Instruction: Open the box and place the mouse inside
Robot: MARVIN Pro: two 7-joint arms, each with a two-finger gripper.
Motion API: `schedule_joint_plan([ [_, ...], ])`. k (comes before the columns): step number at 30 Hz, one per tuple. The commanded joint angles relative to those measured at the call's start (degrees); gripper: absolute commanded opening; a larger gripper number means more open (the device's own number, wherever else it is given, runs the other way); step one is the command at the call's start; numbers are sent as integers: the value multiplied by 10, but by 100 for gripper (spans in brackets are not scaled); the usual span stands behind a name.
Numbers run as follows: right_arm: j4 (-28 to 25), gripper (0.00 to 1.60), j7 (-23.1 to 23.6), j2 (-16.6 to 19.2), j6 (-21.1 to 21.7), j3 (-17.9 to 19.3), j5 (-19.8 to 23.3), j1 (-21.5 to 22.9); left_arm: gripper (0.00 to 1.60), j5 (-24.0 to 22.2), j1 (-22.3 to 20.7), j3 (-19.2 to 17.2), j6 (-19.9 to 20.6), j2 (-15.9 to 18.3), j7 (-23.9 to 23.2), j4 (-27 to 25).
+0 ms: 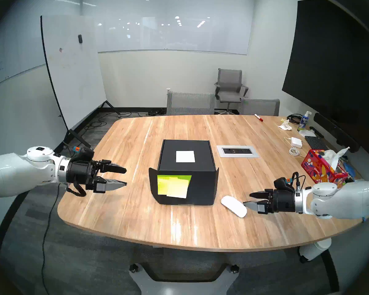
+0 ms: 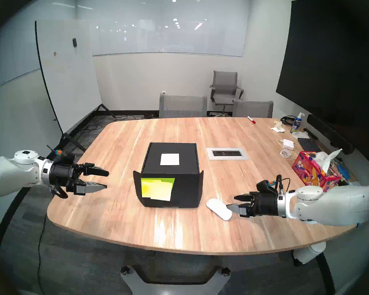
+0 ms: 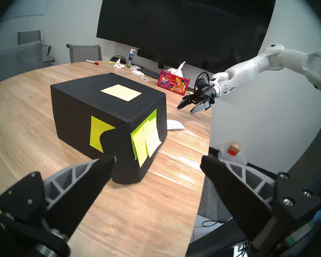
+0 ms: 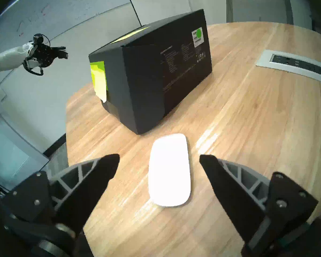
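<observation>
Nearest the robot, the mouse (image 1: 233,206) is lying flat on the bench (image 1: 179,230), just to the right of the box (image 1: 186,171) and a little nearer the front rim. The right tool (image 1: 248,199) is hanging just beside the mouse's right end with its fingers spread and gripping nothing; in the right wrist view the mouse (image 4: 170,170) is sitting squarely between the two fingertips (image 4: 109,163) but below them, not touched. The left tool (image 1: 124,177) is hovering off the bench's left side, also spread wide and empty, well apart from the box.

The box is standing shut, its front flap hanging down over the near face with the yellow-green sticky notes (image 1: 174,186) on it and its side ears flaring out a little. Judging by that, the opening step is not yet done, so the lid should be coming first: the left tool is probably needing to catch the flap's lower edge or the near ear (image 3: 117,139) and swing it upward.

The bench's front rim is running well clear of the mouse, so a small sideways nudge would not slide it off. Farther back, broad bare wood is lying behind and left of the box; the tissue box (image 1: 320,169) and cables are crowding the far right
</observation>
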Motion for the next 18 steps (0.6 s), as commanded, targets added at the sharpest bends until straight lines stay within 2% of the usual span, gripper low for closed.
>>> schedule_joint_plan([
  [1, -10, 157, -6, 21, 49, 9, -21, 44, 160, -2, -7, -6, 1, -1, 1, 0],
  [9, -26, 160, -26, 32, 50, 20, -67, 53, 160, -2, -7, -6, 1, -1, 1, 0],
  [18, -42, 160, -39, 42, 44, 22, -97, 51, 160, -2, -7, -6, 1, -1, 1, 0],
])
